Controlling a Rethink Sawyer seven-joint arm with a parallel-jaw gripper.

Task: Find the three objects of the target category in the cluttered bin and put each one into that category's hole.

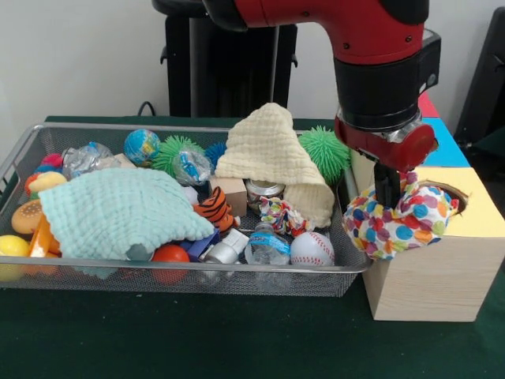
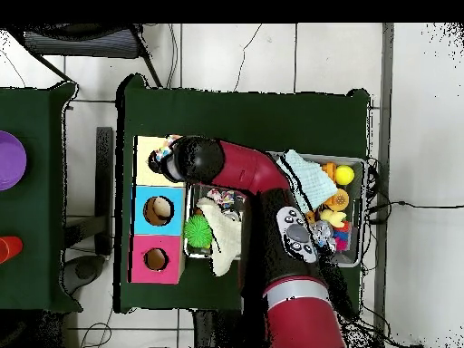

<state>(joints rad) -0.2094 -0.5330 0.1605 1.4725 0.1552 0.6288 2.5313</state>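
Gripper [image 1: 387, 207] clamped on polka-dot cloth [image 1: 398, 221], just beside the hole [image 1: 450, 193] in yellow-topped box [image 1: 473, 213]. Centre over hole first; loose folds may snag the rim.

Red arm reaching down, gripper [image 1: 387, 199] buried in cloth — fingers hidden

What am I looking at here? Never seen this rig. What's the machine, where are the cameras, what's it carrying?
It's a Sawyer robot: one red and black arm on a pedestal at a green table. The front view looks across the table at the robot; the overhead view looks straight down, robot base at the bottom.

On the table sits a wire mesh bin cluttered with toys, including a mint-green cloth, a cream cloth and a baseball. Beside it stand wooden boxes with round holes.

The gripper carries a polka-dot fabric piece at the yellow-topped box, beside its hole. The jaws themselves are buried in the fabric.
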